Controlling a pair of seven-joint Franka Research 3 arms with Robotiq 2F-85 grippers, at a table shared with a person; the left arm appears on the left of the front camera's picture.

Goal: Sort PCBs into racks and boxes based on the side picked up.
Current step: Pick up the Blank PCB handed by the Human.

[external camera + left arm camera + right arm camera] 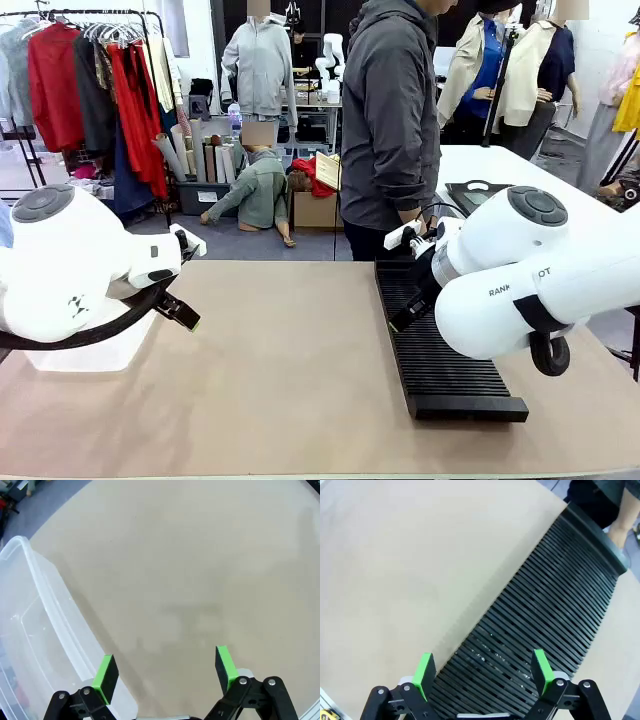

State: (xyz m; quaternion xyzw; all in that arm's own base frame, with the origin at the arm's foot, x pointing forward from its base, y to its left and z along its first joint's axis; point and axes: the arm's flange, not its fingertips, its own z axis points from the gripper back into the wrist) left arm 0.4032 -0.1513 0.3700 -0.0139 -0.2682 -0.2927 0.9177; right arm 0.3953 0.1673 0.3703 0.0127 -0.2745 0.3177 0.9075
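No PCBs are in view. The long black slotted rack point(440, 350) lies on the right half of the table, running away from me. My right gripper point(408, 318) hovers over its left edge. In the right wrist view that gripper point(482, 670) is open with nothing between its green pads point(424, 675), and the rack point(545, 605) lies below it. My left gripper point(180, 310) hangs over the table's left side. In the left wrist view it point(165, 672) is open and empty, above bare table just beside the rim of the clear plastic box point(30, 630).
A person in a grey jacket point(390, 130) stands at the far edge, by the rack's far end; a forearm point(620, 530) shows there. A flat black tray point(475, 195) lies on a white table behind. The tan table top point(290, 370) lies bare between the arms.
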